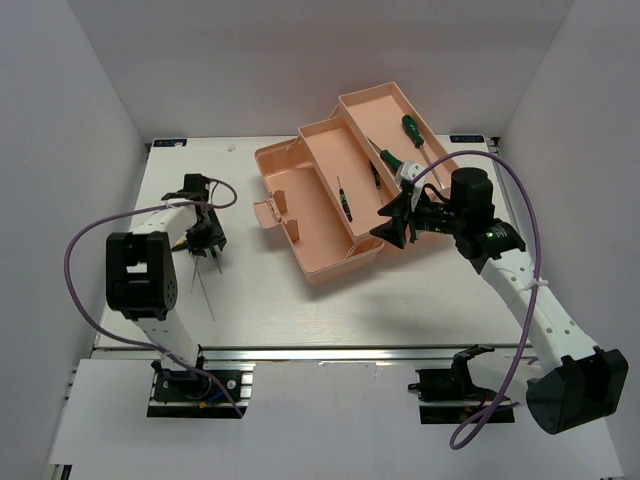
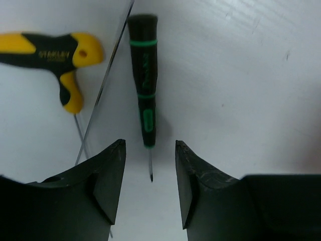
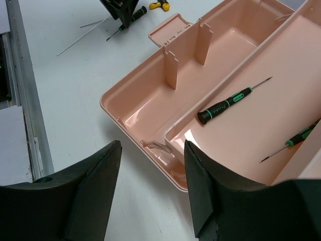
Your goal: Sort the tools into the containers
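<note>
Fingers [image 2: 110,175] of the left gripper [image 2: 150,168] stand apart and empty on either side of the tip of a slim dark green screwdriver [image 2: 144,85]. It lies on the table [image 2: 241,75] just beside a yellow-handled screwdriver [image 2: 55,50] — both well apart from the salmon-pink toolbox [image 1: 285,195]. Spread and holding nothing, the right gripper [image 3: 150,170] hangs above the toolbox's near corner, whose middle tray [image 3: 241,140] holds two small green screwdrivers [image 3: 225,103] — a larger green-handled screwdriver [image 1: 410,130] lies in the far tray [image 1: 375,105].
</note>
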{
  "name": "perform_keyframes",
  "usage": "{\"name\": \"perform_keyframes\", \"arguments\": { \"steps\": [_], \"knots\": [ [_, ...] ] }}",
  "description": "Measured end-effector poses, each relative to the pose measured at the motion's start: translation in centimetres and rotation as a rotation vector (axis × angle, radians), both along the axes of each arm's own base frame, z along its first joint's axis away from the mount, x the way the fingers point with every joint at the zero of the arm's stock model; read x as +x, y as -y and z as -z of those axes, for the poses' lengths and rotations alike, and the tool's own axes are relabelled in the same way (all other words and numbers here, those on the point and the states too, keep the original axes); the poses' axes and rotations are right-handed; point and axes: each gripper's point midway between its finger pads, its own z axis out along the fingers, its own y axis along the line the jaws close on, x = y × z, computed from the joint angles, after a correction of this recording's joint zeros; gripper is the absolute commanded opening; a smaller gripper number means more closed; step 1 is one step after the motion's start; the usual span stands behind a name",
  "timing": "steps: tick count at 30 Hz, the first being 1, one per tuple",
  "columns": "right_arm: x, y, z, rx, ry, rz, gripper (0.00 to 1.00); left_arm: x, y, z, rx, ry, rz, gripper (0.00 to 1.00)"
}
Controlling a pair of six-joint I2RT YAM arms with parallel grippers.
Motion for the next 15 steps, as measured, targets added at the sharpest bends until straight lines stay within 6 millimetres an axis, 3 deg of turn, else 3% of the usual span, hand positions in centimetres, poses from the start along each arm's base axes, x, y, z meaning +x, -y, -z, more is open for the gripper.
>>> {"name": "perform_keyframes", "arguments": {
  "steps": [4, 6, 11, 12, 15],
  "knots": [
    [0.1, 0.1, 0.1, -0.006, -0.003, 0.011, 0.59, 1.5, -0.3, 1.6, 0.017, -0.013, 0.020, 0.49],
    [0.2, 0.1, 0.2, -0.008, -0.004, 0.014, 0.59, 2.1, -0.3, 2.3, 0.023, -0.020, 0.024, 0.41],
    [0.4, 0.4, 0.5, -0.024, -0.016, 0.031, 0.59, 3.7, -1.1, 2.2, 0.064, 0.009, 0.019, 0.24],
    [0.5, 0.4, 0.6, -0.027, -0.014, 0.035, 0.59, 3.9, -1.2, 2.2, 0.069, 0.012, 0.017, 0.16],
    [0.7, 0.5, 0.6, -0.033, -0.013, 0.046, 0.59, 4.0, -1.2, 2.3, 0.071, 0.018, 0.019, 0.08]
  ]
}}
